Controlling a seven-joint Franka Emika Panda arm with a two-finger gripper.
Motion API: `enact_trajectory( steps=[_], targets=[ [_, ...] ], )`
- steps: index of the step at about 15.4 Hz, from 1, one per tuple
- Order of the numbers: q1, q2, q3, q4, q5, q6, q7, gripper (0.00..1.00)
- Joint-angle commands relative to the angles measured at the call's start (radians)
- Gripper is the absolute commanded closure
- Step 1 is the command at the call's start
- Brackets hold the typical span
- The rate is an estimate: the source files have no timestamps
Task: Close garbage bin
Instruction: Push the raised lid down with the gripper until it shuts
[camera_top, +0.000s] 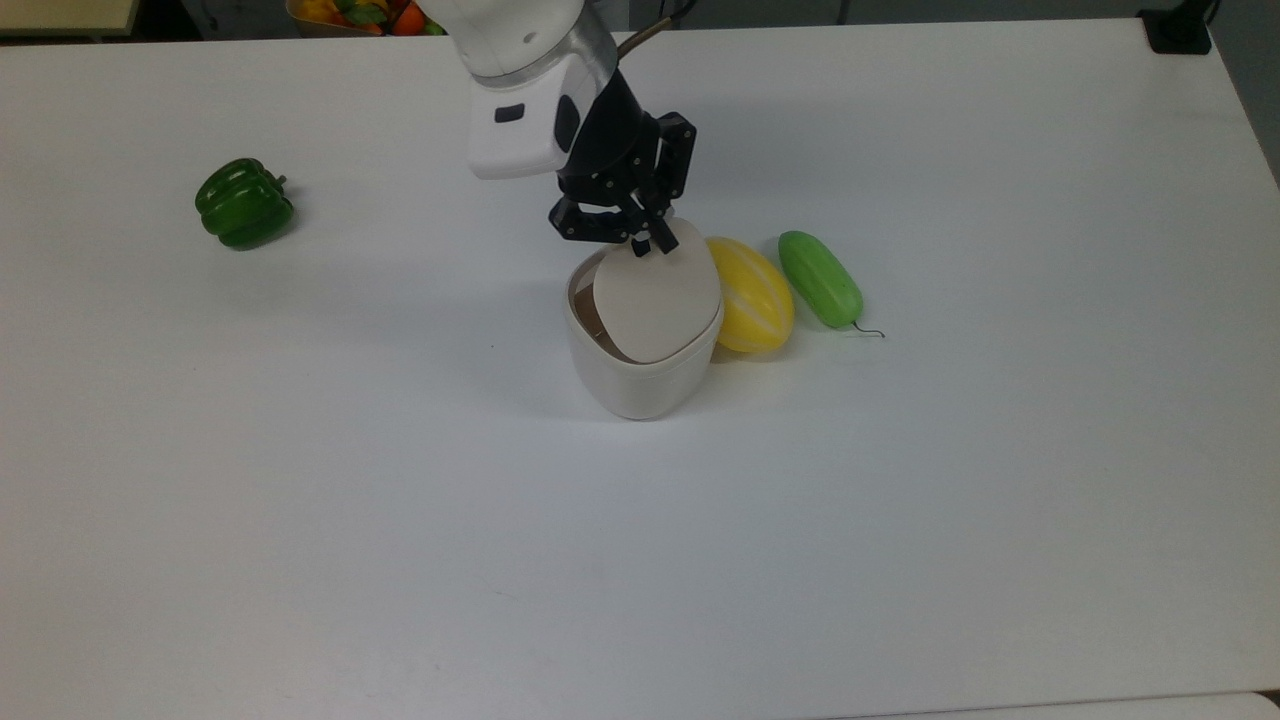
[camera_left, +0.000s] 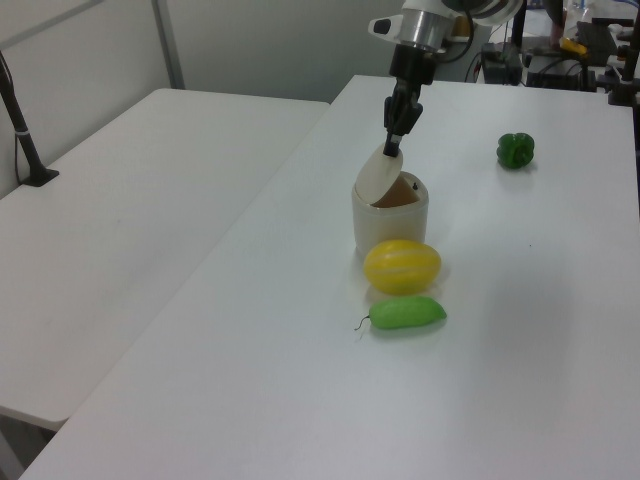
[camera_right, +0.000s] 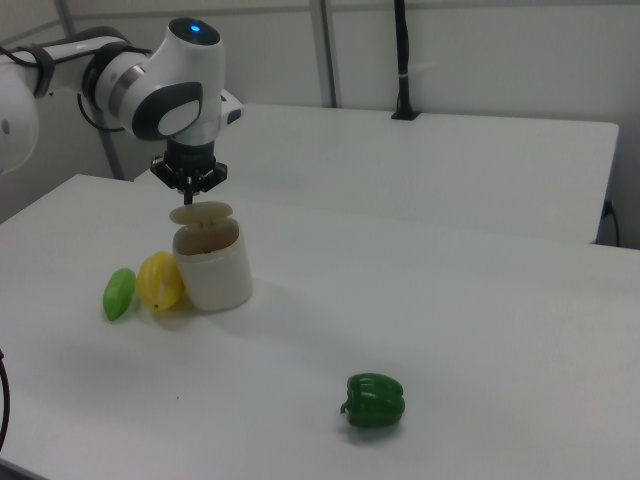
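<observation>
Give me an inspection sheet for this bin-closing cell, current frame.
Surface: white table, bare apart from the items below.
Job's things: beige plastic garbage bin, flat lid tilted, partly down, not shut.
Clutter: yellow melon beside the bin, green cucumber next to it, green bell pepper apart.
Gripper: black two-finger gripper at the lid's raised edge, pushing.
Cables: grey cable along the arm.
Surroundings: second white table; fruit basket beyond the table edge.

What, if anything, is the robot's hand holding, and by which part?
Nothing is gripped. The hand is shut, its tip pressing on the raised top edge of the garbage bin's lid, which is tilted partway down.
</observation>
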Motion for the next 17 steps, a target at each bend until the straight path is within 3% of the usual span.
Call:
enact_trajectory(
  steps=[1,6,17],
  targets=[
    [0.007,-0.011,-0.018,-0.034,-0.044,-0.025,0.012,1.00],
    [0.006,-0.007,-0.019,-0.071,-0.087,-0.023,0.013,1.00],
    [0.006,0.058,-0.021,-0.072,-0.088,-0.009,0.018,1.00]
  ],
)
